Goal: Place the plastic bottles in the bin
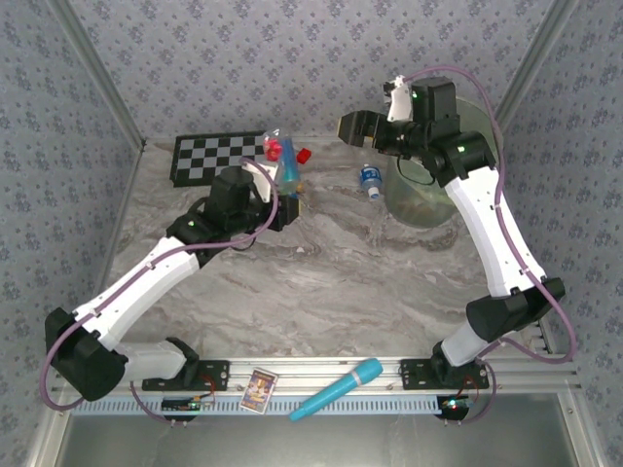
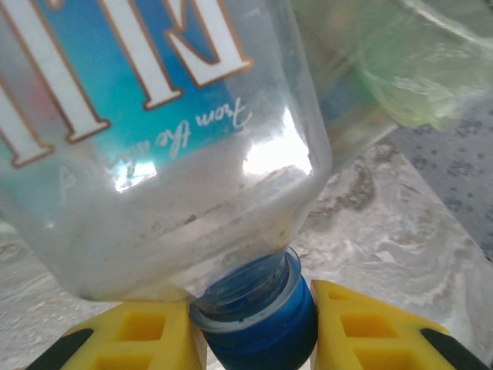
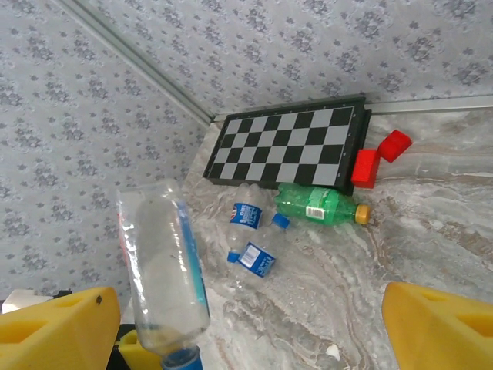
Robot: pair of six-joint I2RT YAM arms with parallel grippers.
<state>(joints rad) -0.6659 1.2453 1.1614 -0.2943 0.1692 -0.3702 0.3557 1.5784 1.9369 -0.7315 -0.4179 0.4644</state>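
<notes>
Likely empty and light, thin-walled, slick: clear blue-labelled bottle (image 2: 154, 154) held cap-down above the table (image 1: 341, 282), left of the bin (image 1: 423, 209), left gripper (image 2: 254, 331) clamped on its stiff blue cap (image 2: 246, 297), the surest hold; right gripper (image 3: 246, 331) jaws apart.

We see a clear, glossy plastic bottle (image 2: 154, 154) with a ribbed blue plastic cap (image 2: 258, 324), matt yellow fingers (image 2: 139, 335) on the left end effector (image 2: 254, 343), a translucent plastic bin (image 2: 400, 69), and a smooth marble-patterned tabletop (image 1: 370, 282).
</notes>
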